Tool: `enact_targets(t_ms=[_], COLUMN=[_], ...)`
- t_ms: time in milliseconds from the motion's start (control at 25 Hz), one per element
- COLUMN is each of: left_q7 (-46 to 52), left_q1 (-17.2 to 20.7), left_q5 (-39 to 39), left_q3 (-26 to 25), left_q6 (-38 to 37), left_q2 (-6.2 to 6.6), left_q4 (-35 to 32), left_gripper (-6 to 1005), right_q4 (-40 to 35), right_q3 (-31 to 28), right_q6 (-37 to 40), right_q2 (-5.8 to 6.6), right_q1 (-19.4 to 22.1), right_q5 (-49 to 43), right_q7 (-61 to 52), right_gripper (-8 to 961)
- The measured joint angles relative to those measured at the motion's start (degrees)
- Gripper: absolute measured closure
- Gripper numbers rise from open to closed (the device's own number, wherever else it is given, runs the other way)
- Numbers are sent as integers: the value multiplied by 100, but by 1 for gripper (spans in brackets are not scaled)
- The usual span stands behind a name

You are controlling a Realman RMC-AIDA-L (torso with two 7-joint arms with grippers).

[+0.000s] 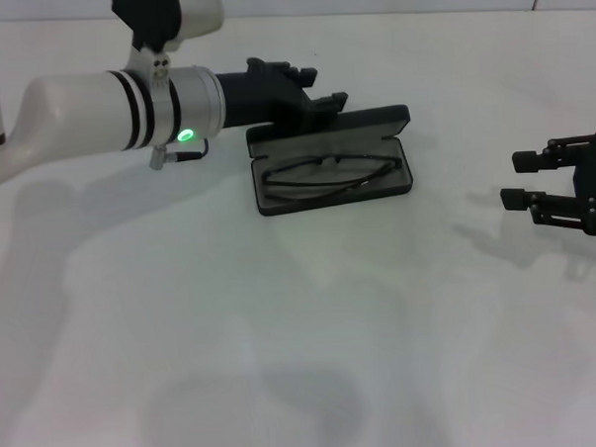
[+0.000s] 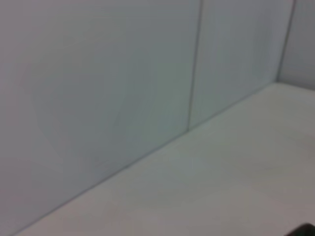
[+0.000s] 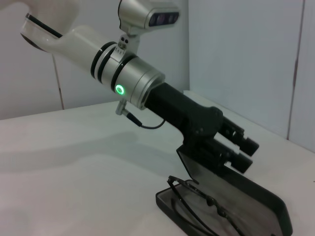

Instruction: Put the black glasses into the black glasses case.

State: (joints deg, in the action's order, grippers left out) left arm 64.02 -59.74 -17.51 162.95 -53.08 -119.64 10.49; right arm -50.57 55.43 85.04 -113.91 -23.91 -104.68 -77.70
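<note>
The black glasses case [image 1: 407, 175] lies open on the white table, its lid [image 1: 373, 119] raised at the far side. The black glasses [image 1: 325, 173] lie folded inside its tray. My left gripper [image 1: 329, 87] is open, just behind the upper edge of the lid near its middle; I cannot tell whether it touches the lid. The right wrist view shows that gripper [image 3: 250, 155] over the lid, with the glasses [image 3: 197, 196] in the case [image 3: 268, 209] below. My right gripper [image 1: 519, 179] is open and empty, well to the right of the case.
The white table [image 1: 303, 332] spreads in front of the case. A pale wall [image 2: 98, 73] with vertical panel seams stands behind the table.
</note>
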Motion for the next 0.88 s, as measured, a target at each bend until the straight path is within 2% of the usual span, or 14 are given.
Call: enact_targets(t_ms=[360,720,760,840,880], left_q7=[-247,-728,-1173,-1426,-1572], left_q1=[127,407,650,830,958], left_q5=[431,155,-377,-703,-891], left_q3=[1,-1,0,0,1], left_q6=[-47,-337,-1213,-1928,-2521], left_q2=[-1,1,26,65,110], left_q4=[-230,-339,-308,-251,-190], left_gripper=[432,425,424,423,422], right_q4=[-46,-73,-88,-94,-79], right_q3=[-29,-29,-28,-27,-28], right_q6=[0,76,109,236,321], right_q2=[24,25,9,-24,-34], right_q1=[-1,-94,-113,-169,-205], right_q5=[0,51,93,190,256], right_q7=[-27,-43,-27,46,89], right_gripper=[459,456,456,455,455])
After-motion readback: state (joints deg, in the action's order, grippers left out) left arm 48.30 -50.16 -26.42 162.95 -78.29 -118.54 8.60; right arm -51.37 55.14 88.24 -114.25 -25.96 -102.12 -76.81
